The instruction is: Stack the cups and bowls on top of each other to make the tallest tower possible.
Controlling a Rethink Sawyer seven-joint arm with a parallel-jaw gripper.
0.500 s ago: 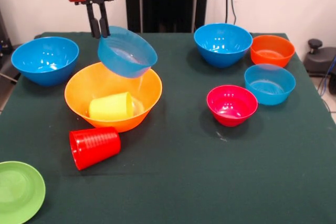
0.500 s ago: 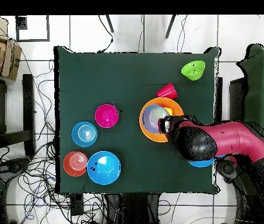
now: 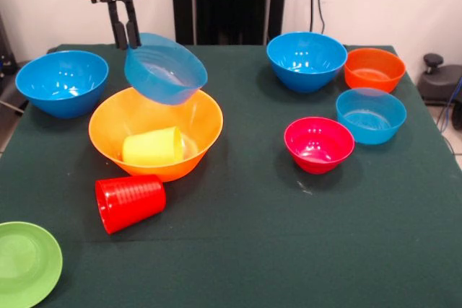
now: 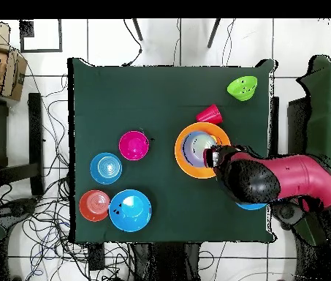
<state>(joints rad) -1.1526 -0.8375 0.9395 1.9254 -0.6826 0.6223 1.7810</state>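
You see a dark green table (image 3: 238,236), a yellow-orange bowl (image 3: 155,131) with a yellow cup (image 3: 151,146) in it, a ribbed red cup (image 3: 130,202), a pale translucent blue bowl (image 3: 164,70), a pink-red bowl (image 3: 318,144), an orange bowl (image 3: 374,68), and a light green bowl (image 3: 25,261).

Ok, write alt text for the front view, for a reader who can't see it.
A red robot claw holds a pale blue bowl by its rim, tilted, above a big yellow-orange bowl with a yellow cup lying inside. On the green table around it: a red cup on its side and blue, orange, pink-red and green bowls.
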